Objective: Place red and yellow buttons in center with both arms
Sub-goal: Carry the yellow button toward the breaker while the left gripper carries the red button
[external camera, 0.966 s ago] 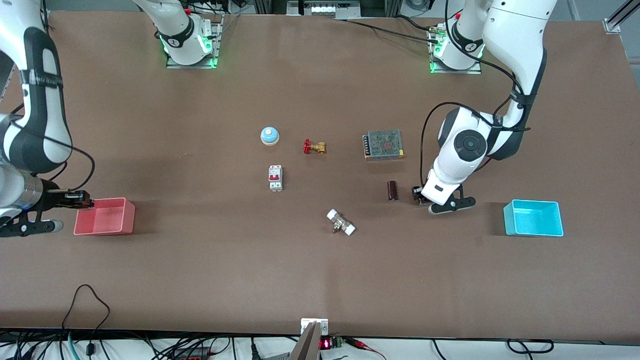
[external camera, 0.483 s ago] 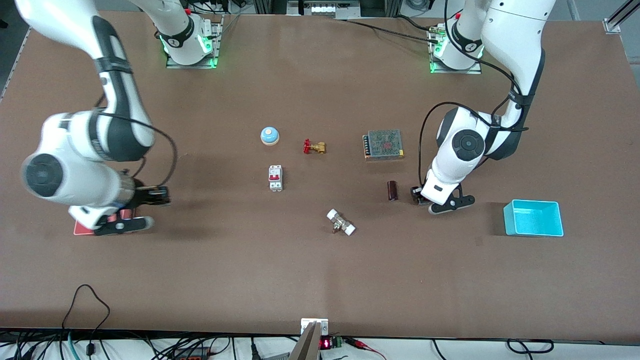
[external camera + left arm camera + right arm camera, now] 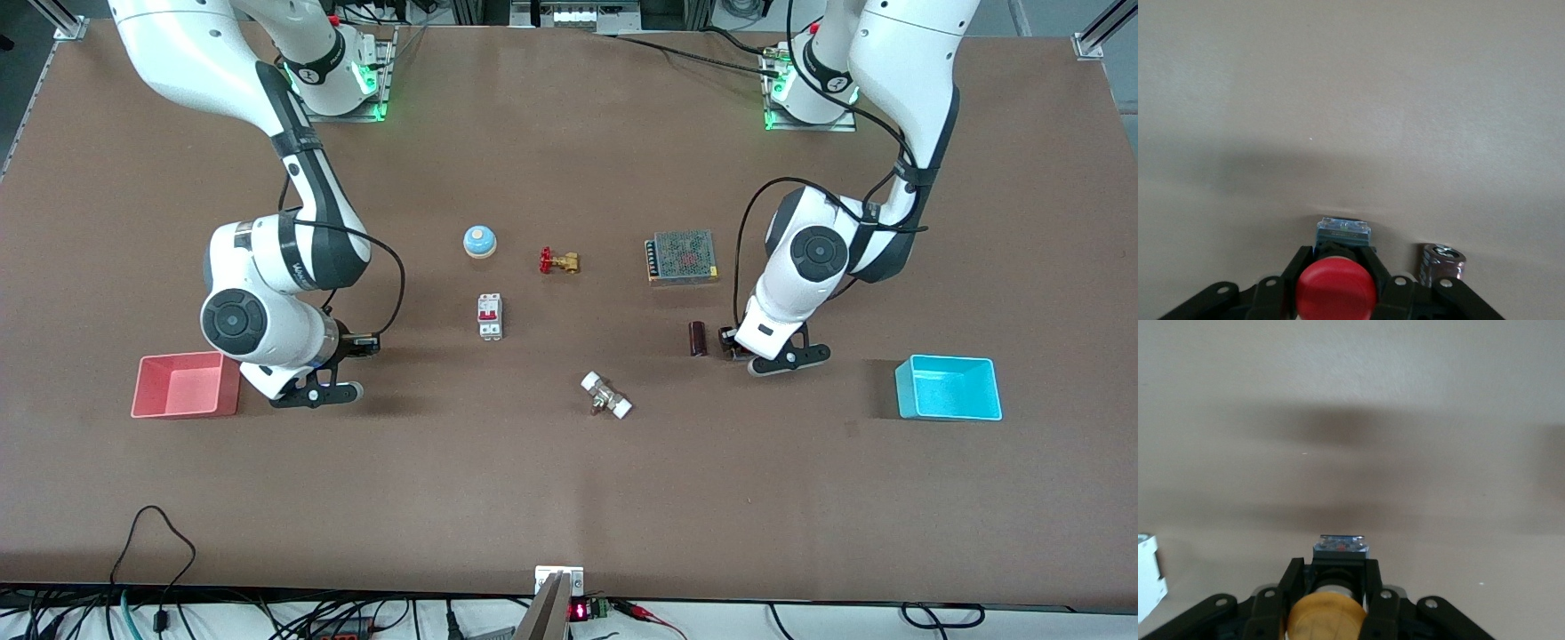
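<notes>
My left gripper [image 3: 731, 343] is shut on the red button [image 3: 1336, 290], with its black fingers [image 3: 1302, 260] clamped on the button's body under the red cap. It is low over the tabletop, right beside a dark cylinder [image 3: 699, 339]. My right gripper [image 3: 366, 345] is shut on the yellow button [image 3: 1327, 618], gripped on its body, and is well above the tabletop beside the pink bin [image 3: 184, 384]. In the front view both buttons are hidden by the hands. The bare brown center [image 3: 569, 333] lies between the two grippers.
A blue bell [image 3: 479, 241], a brass valve with a red handle [image 3: 558, 261], a white breaker [image 3: 490, 316], a metal mesh box [image 3: 682, 257] and a white-ended fitting [image 3: 606, 396] lie around the center. A cyan bin [image 3: 948, 388] stands at the left arm's end.
My right arm has swung from the outer side of the pink bin toward the table's middle, carrying the yellow button. My left gripper has shifted slightly toward the dark cylinder.
</notes>
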Available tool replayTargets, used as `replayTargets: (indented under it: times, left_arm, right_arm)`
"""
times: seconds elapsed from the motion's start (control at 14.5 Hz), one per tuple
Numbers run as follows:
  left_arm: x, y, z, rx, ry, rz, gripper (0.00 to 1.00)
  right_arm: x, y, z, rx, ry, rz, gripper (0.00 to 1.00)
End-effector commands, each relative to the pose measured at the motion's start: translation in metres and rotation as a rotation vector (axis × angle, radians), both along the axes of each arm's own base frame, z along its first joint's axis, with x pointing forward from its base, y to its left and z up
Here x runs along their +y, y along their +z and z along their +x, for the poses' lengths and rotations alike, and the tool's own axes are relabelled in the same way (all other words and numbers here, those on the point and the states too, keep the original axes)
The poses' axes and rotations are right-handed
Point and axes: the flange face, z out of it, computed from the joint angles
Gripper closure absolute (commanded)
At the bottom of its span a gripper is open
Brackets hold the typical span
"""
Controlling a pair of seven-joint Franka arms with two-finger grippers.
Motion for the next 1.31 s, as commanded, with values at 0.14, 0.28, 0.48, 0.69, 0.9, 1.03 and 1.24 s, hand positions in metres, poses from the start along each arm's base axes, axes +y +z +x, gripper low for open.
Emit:
replayTargets:
  times: [0.14,0.28,0.48,0.69,0.9,1.03,1.24]
  left_arm:
    - [0.003,0.001,0.000,-0.010,-0.025,0.012,0.53]
    - [0.002,0.002,0.001,-0.012,-0.024,0.012,0.00]
    - [0.003,0.006,0.005,-0.019,-0.012,0.004,0.00]
    - [0.013,0.022,0.016,-0.037,0.010,-0.005,0.00]
    - [0.033,0.048,0.034,0.002,-0.021,0.014,0.00]
    - [0.061,0.080,0.054,0.041,-0.048,0.025,0.00]
    - [0.086,0.140,0.075,0.097,-0.073,-0.021,0.00]
  right_arm:
    - [0.030,-0.023,-0.020,-0.020,-0.100,-0.016,0.61]
    - [0.039,-0.033,-0.024,-0.012,-0.090,-0.021,0.61]
    - [0.053,-0.043,-0.031,0.004,-0.061,-0.028,0.61]
    - [0.062,-0.058,-0.037,0.019,-0.033,-0.036,0.61]
    - [0.062,-0.064,-0.037,0.018,-0.033,-0.038,0.61]
    - [0.061,-0.067,-0.037,0.020,-0.034,-0.040,0.49]
    - [0.059,-0.059,-0.034,0.017,-0.055,-0.038,0.00]
